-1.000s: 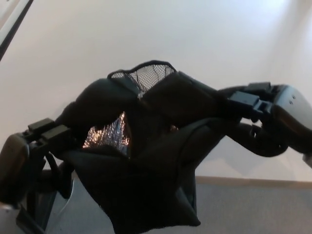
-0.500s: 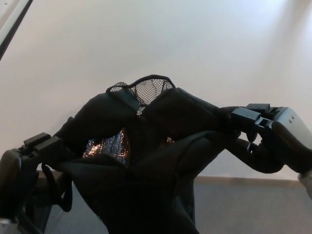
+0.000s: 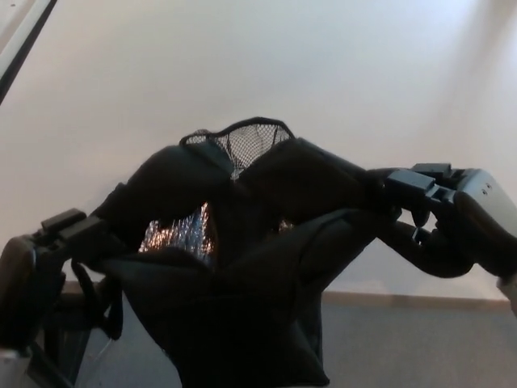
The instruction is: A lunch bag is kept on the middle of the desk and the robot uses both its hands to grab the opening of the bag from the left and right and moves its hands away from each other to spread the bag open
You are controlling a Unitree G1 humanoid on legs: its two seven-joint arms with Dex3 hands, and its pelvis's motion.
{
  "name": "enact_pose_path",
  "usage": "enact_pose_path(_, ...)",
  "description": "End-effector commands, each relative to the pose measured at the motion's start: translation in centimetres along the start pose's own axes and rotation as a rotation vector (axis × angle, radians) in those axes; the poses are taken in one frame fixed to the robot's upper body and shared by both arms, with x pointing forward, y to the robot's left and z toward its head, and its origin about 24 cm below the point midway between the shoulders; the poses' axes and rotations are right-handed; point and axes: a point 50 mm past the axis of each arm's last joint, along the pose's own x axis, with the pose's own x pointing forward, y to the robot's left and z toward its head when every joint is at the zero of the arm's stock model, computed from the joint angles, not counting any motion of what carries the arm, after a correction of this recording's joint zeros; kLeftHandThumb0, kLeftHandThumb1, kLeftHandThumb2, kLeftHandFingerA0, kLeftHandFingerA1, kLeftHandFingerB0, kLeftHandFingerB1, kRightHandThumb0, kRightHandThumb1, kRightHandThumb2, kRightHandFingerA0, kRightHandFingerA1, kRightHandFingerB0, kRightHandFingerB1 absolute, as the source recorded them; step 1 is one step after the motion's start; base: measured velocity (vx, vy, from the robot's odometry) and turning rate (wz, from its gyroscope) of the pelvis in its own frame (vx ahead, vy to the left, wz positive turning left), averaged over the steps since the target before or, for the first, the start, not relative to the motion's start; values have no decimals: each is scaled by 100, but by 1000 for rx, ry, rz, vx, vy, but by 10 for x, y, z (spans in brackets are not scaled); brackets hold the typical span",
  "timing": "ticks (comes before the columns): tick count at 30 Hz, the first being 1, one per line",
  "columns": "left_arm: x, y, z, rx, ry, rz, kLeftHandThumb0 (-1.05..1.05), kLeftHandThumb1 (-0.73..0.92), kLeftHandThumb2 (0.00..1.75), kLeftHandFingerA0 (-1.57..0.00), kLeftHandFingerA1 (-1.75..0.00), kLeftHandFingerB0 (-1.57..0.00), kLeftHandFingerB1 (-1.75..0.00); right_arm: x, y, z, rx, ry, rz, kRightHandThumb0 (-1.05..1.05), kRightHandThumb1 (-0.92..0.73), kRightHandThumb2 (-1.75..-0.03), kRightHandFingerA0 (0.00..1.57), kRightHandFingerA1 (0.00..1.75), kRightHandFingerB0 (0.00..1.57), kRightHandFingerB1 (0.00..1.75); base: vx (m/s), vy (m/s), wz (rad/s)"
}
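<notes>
Gripping the black lunch bag from both sides, the robot's two hands hold it over the near edge of the white desk, so the bag fills the lower middle of the head view. At the picture's left, the left hand has its fingers closed on the bag's left rim, and a thin black strap loops down just beside it. At the right, the right hand is clamped on the opposite rim, its thick fingers wrapped over the dark fabric. Between the hands the opening is pulled partly apart: a patch of silver foil lining shows inside, toward the left half of the mouth. At the far edge of the bag a black mesh pocket stands up against the pale desk surface. The bag's near side hangs in loose, heavy folds toward the bottom of the frame, where grey floor shows beyond the desk's edge.
</notes>
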Motion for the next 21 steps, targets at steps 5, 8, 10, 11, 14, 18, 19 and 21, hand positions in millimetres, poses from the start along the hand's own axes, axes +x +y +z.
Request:
enact_pose_path(5,115,22,20,80,-195,208,1,43,109,-86,-157,-80,-138,74,-31,-10,-204,16,-11,-13,-59,-53,76,175,64,166,0,0,0)
enact_pose_path(8,155,18,37,97,-250,223,-4,50,114,-91,-150,-84,-132,102,-39,-5,-234,17,25,-18,-63,-54,74,172,65,158,0,0,0)
enact_pose_path(10,169,16,45,101,-278,246,-12,53,111,-94,-142,-87,-122,116,-39,1,-219,-3,6,-16,-62,-54,74,174,64,160,0,0,0)
enact_pose_path(11,170,16,46,103,-280,247,-12,53,111,-94,-142,-87,-122,117,-39,2,-218,-6,3,-16,-62,-54,74,174,64,160,0,0,0)
enact_pose_path(14,186,7,54,144,-291,236,-19,57,99,-93,-144,-88,-123,128,-37,5,-218,7,25,-21,-66,-55,75,174,60,160,0,0,0)
enact_pose_path(18,192,2,51,169,-247,229,-11,53,105,-93,-145,-87,-124,135,-34,2,-284,49,80,-23,-61,-57,81,170,66,155,0,0,0)
enact_pose_path(19,194,1,51,173,-234,228,-8,51,110,-93,-145,-86,-125,137,-34,1,-308,65,93,-24,-58,-59,88,160,73,138,0,0,0)
enact_pose_path(21,199,-3,49,188,-194,220,-5,49,117,-93,-142,-86,-125,140,-34,-3,-310,120,99,-20,-60,-58,90,147,69,125,0,0,0)
